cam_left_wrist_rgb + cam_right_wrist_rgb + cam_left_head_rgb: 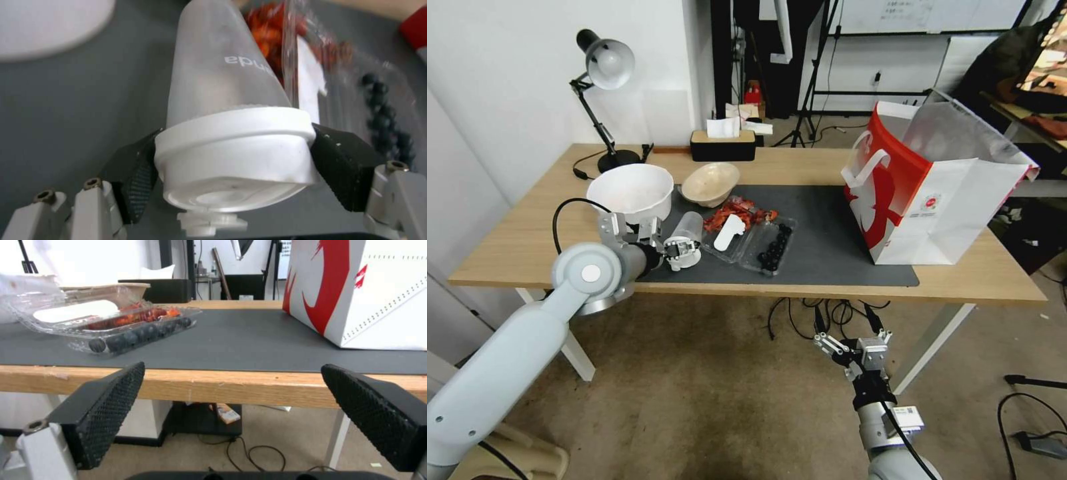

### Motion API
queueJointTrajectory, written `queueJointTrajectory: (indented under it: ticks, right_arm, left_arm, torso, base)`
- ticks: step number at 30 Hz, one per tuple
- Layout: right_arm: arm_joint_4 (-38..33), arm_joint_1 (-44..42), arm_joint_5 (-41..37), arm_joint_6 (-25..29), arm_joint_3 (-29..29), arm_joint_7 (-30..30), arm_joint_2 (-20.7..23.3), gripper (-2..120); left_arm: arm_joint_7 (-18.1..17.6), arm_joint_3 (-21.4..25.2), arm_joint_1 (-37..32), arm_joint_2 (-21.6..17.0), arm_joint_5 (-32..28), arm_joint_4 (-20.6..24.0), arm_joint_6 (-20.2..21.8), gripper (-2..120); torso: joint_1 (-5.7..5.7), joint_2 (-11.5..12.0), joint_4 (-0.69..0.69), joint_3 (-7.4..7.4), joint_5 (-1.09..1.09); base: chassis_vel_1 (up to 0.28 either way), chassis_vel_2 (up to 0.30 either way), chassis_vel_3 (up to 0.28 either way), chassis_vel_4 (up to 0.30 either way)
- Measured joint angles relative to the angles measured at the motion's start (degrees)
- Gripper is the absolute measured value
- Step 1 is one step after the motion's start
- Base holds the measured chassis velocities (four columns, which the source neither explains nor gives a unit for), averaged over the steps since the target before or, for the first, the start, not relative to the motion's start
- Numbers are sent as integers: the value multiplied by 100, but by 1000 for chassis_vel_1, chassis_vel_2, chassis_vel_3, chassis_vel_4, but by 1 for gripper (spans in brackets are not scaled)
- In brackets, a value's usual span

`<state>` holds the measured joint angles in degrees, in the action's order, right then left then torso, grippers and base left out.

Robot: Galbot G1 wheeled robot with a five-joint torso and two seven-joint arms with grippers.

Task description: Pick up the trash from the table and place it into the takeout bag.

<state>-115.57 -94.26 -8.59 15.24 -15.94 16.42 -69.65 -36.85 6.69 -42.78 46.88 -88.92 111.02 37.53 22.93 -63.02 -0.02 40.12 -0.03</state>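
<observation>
Two grippers are showing in the head view. At lower left of centre, the left gripper (pixel 677 250) is clamping a clear lidded cup (pixel 686 237); the wrist view has both pads (pixel 342 163) pressing the white lid (pixel 236 150) from opposite sides, and the cup is lying tilted over the grey mat (pixel 820 233), lid toward the camera. It may be just off the mat, though that is hard to judge. At bottom centre-right, the right gripper (pixel 854 347) is hanging below the table (pixel 520 247) edge, jaws spread wide and holding nothing.

Just right of the cup, a clear clamshell tray (pixel 754 240) is sitting on the mat with red wrappers (pixel 737 215) and dark round pieces (pixel 775 248) inside. Behind it, a tan bowl (pixel 710 183) is leaning, and a white bowl (pixel 630 192) is standing to its left. At right of the frame, the bag (pixel 934 193) is standing open on the mat's far end, well apart from the cup.
</observation>
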Motion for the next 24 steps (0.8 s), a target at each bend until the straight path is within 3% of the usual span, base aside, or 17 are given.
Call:
queueJointTrajectory:
  ticks: [12, 18, 19, 22, 24]
  right_arm:
    - [30, 41, -3, -10, 36, 2, -13, 100]
    - [31, 46, -3, -11, 32, 5, -7, 100]
    - [31, 46, -3, -11, 32, 5, -7, 100]
    - [11, 48, 2, -25, 29, 7, -28, 100]
    - [4, 48, 3, -27, 27, 8, -35, 100]
  left_arm:
    - [508, 161, -2, -293, 931, 388, -554, 74]
    - [1350, 161, 346, -528, 1537, 584, -1203, 74]
    - [1350, 161, 346, -528, 1537, 584, -1203, 74]
    - [1938, -197, 1253, -552, 1507, 608, -1390, 74]
    - [2010, -293, 1441, -535, 1457, 578, -1396, 74]
  torso:
    - [0, 0, 3, -1, 3]
    - [-1, 0, 4, -2, 2]
    - [-1, 0, 4, -2, 2]
    - [-2, 0, 3, -2, 3]
    - [-2, 0, 4, -2, 4]
  base:
    - [0, 0, 0, 0]
    - [0, 0, 0, 0]
    - [0, 0, 0, 0]
    - [0, 0, 0, 0]
    - [0, 0, 0, 0]
